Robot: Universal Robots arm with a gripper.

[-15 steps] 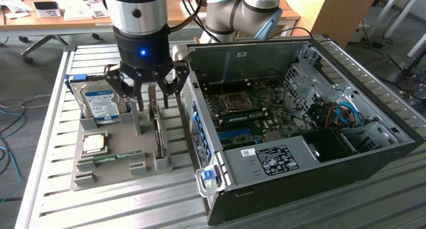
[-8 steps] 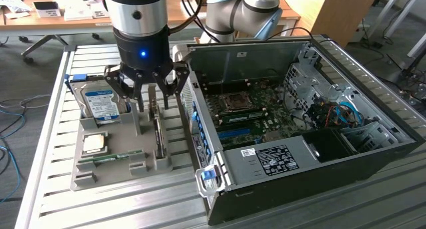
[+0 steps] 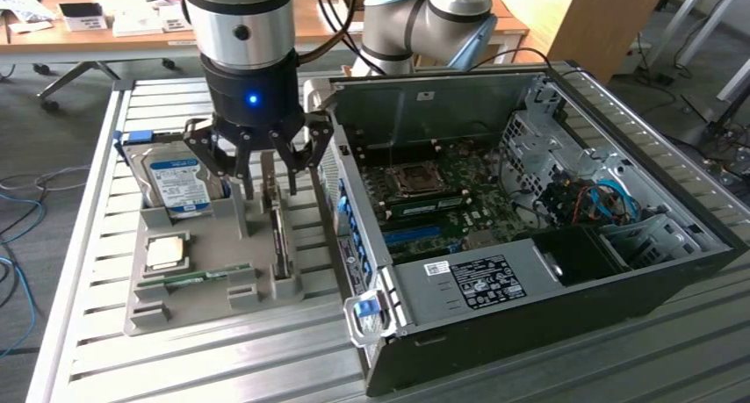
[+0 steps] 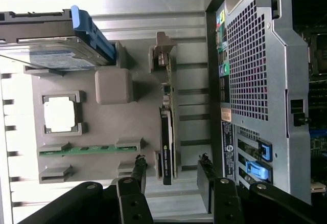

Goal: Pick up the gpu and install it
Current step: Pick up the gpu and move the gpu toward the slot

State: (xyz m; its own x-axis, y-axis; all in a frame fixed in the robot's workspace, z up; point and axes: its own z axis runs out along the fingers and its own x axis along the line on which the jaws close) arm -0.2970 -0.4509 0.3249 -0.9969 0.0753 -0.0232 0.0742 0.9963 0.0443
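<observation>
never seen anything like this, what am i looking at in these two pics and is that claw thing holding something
The machine is a robot arm ending in a gripper, a claw with fingers. One picture comes from a camera standing off the arm that takes in the whole scene. The other comes from a camera on the arm's wrist, looking down past its own fingers.

On the slatted metal table sits a grey tray of computer parts: a hard drive with a blue-white label, a processor chip, a green memory stick, and the gpu, a dark card standing on edge. Beside the tray, on the exterior view's right, lies an open computer case with its motherboard showing.

The gripper is open and holds nothing. It hangs over the gpu, with a finger to each side.
</observation>
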